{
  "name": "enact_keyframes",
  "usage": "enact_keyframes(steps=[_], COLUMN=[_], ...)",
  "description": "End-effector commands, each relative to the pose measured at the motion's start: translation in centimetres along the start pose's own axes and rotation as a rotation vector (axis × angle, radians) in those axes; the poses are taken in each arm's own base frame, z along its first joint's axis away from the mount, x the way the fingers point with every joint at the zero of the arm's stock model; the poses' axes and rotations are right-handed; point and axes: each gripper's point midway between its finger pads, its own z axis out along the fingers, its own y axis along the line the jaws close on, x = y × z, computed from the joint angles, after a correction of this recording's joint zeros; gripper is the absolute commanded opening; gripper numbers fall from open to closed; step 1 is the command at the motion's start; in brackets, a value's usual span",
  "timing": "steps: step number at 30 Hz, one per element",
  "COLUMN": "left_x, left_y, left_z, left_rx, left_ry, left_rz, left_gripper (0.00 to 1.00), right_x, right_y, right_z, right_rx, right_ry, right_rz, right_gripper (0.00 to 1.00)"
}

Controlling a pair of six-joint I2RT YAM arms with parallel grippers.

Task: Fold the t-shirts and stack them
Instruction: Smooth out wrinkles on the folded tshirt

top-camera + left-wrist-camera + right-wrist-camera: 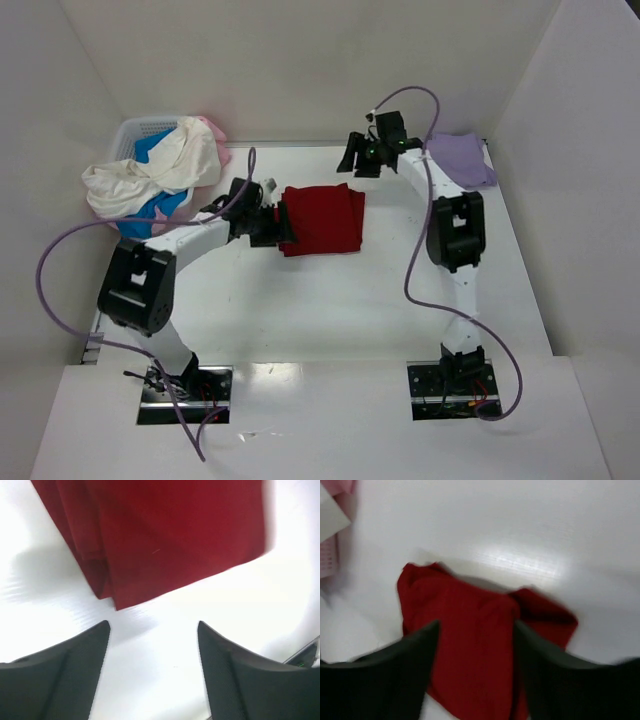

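A dark red t-shirt (322,219) lies folded in a rough rectangle on the white table, mid-centre. It also shows in the left wrist view (170,535) and in the right wrist view (470,645). My left gripper (283,224) is open and empty at the shirt's left edge, just off the cloth (152,625). My right gripper (356,156) is open and empty, raised behind the shirt's far right corner (475,625). A pale lavender t-shirt (461,160) lies folded at the far right. Cream-white (170,168), bright blue (156,208) and pink (213,130) t-shirts are heaped at the far left.
A white lattice basket (135,135) stands at the far left corner under the heaped shirts. White walls close the table at the back and both sides. Purple cables loop from both arms.
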Motion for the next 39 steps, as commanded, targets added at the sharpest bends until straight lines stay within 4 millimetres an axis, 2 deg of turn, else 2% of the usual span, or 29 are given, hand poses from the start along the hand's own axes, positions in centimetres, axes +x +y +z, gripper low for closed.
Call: enact_keyframes(steps=[1,2,3,5,6,7,8,9,10,11,12,13,14,15,17,18,20,23,26,30,33,39], left_x=[-5.7,-6.5,-7.0,-8.0,-8.1,-8.3,-8.3,-8.6,-8.4,-8.4,-8.0,-7.8,-7.6,-7.4,-7.0,-6.9,-6.9,-6.4,-6.4,-6.7,-6.7,-6.2], left_y=[-3.9,-4.1,-4.3,-4.3,-4.1,-3.8,-3.4,-3.4,-3.0,-3.1,-2.2,-2.0,-2.2,-1.9,-1.4,-1.7,-1.0,-0.1,0.0,0.4,0.5,0.0], left_z=[-6.0,-7.5,-8.4,-10.6,-11.2,-11.8,-12.8,-13.5,-13.8,-14.9,-15.0,-15.3,-16.2,-16.4,-16.5,-16.8,-16.7,-15.9,-16.0,-16.2,-16.2,-15.4], left_rx=[0.029,0.010,0.001,-0.038,-0.060,-0.084,-0.113,-0.127,-0.144,-0.147,-0.179,-0.188,-0.179,-0.191,-0.187,-0.175,-0.173,-0.191,-0.186,-0.202,-0.196,-0.147], left_ry=[-0.215,-0.266,-0.290,-0.366,-0.381,-0.398,-0.425,-0.449,-0.459,-0.489,-0.496,-0.505,-0.525,-0.531,-0.532,-0.538,-0.529,-0.487,-0.487,-0.496,-0.494,-0.454], left_rz=[0.128,0.147,0.162,0.187,0.184,0.180,0.176,0.184,0.181,0.191,0.184,0.182,0.185,0.197,0.191,0.195,0.181,0.167,0.154,0.145,0.141,0.135], left_gripper=[0.81,0.86,0.92,0.98,1.00,1.00,1.00,1.00,1.00,1.00,1.00,1.00,1.00,1.00,1.00,1.00,1.00,1.00,1.00,1.00,1.00,1.00], right_x=[-5.4,-6.3,-5.1,-4.5,-4.6,-3.2,-2.9,-1.4,-1.4,-1.2,0.6,0.5,0.3,1.7,1.7,2.5,2.5,3.5,3.8,4.7,5.1,6.3], right_y=[4.2,5.5,4.3,4.3,4.8,3.6,3.3,3.0,2.5,1.6,0.4,0.7,-0.2,-1.3,-1.4,-2.3,-2.2,-2.9,-3.3,-4.5,-4.7,-5.0], right_z=[-9.8,-12.7,-13.0,-14.1,-15.6,-15.5,-15.8,-16.3,-16.8,-17.4,-17.1,-18.4,-19.1,-19.1,-20.4,-20.4,-20.9,-20.2,-19.7,-17.9,-16.8,-13.5], right_rx=[0.049,0.043,0.068,0.079,0.080,0.099,0.114,0.118,0.119,0.128,0.133,0.119,0.124,0.132,0.121,0.136,0.142,0.152,0.155,0.168,0.152,0.082], right_ry=[-0.254,-0.311,-0.297,-0.301,-0.324,-0.297,-0.304,-0.291,-0.313,-0.324,-0.293,-0.321,-0.343,-0.324,-0.355,-0.345,-0.355,-0.328,-0.318,-0.280,-0.261,-0.196], right_rz=[-0.120,-0.135,-0.131,-0.129,-0.134,-0.119,-0.117,-0.099,-0.085,-0.057,-0.041,-0.030,-0.020,0.008,0.008,0.022,0.020,0.031,0.045,0.070,0.084,0.160], right_gripper=[0.78,0.85,0.91,1.00,1.00,1.00,1.00,1.00,1.00,1.00,1.00,1.00,1.00,1.00,1.00,1.00,1.00,1.00,1.00,1.00,1.00,1.00])
